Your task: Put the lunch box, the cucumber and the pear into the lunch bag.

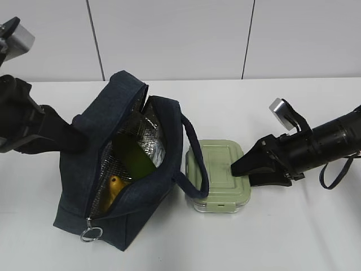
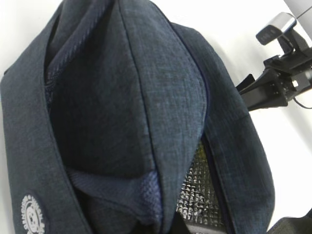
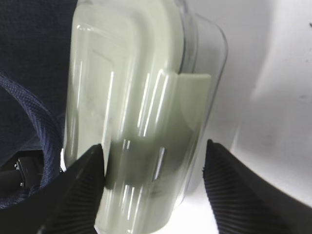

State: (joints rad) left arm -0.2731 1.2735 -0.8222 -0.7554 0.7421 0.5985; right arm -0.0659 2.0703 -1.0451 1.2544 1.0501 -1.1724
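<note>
Lunch bag (image 1: 121,164) unzipped, cucumber (image 1: 135,157) and pear (image 1: 115,183) inside. Right gripper (image 3: 153,161) fingers apart, straddling lunch box (image 1: 219,175) edge. Left gripper shut on the bag's edge.

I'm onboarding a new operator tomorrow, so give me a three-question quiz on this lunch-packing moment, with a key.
1. True or false: the cucumber and the pear are already inside the lunch bag.
2. Which item lies outside the bag? A) lunch box B) cucumber C) pear
3. Fill in: the right gripper has its fingers spread on either side of the ______.

Key:
1. True; both show through the open zip against the foil lining.
2. A; the lunch box lies on the table beside the bag, its lid on.
3. Lunch box; whether the fingers touch it cannot be told.
</note>
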